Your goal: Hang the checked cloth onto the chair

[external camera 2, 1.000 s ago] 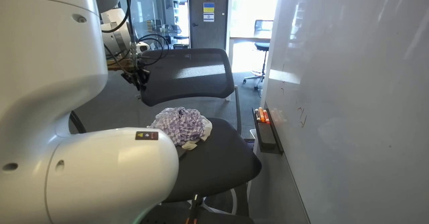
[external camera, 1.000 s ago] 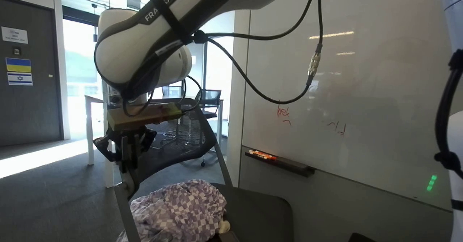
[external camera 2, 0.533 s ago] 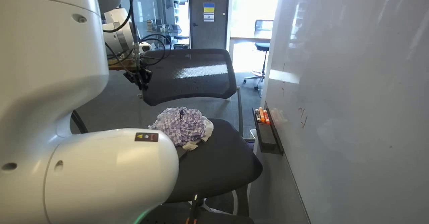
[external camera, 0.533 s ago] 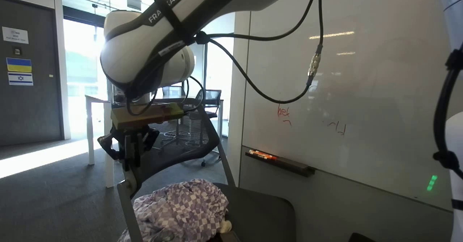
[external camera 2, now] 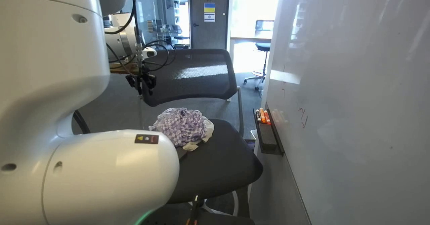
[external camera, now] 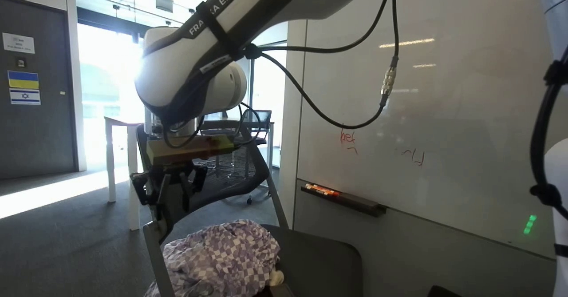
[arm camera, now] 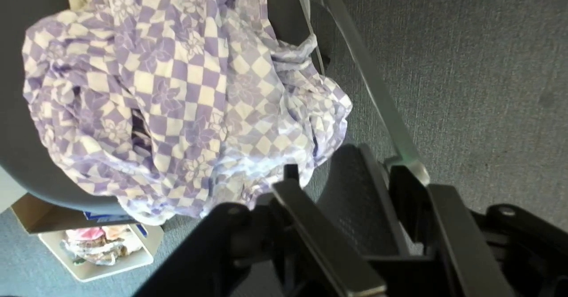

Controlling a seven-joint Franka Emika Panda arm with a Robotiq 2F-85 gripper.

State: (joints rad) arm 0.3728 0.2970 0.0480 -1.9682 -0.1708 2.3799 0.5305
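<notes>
Hand [external camera 2: 145, 90] hovers; checked cloth [external camera 2: 179, 125] lies below, apart.

A whiteboard [external camera 2: 352, 83] and markers [external camera 2: 262, 115] show an office

White glossy whiteboard [external camera: 435, 97]: red handwriting [external camera: 347, 136] | black tray [external camera: 375, 211]: black, orange and red markers [external camera 2: 262, 115], dark rectangular block [external camera 2: 267, 136] | dark grey door [external camera: 35, 132]: blue-yellow flag [external camera: 23, 80] above white-blue flag [external camera: 25, 96] | white open container [arm camera: 117, 267]
</notes>
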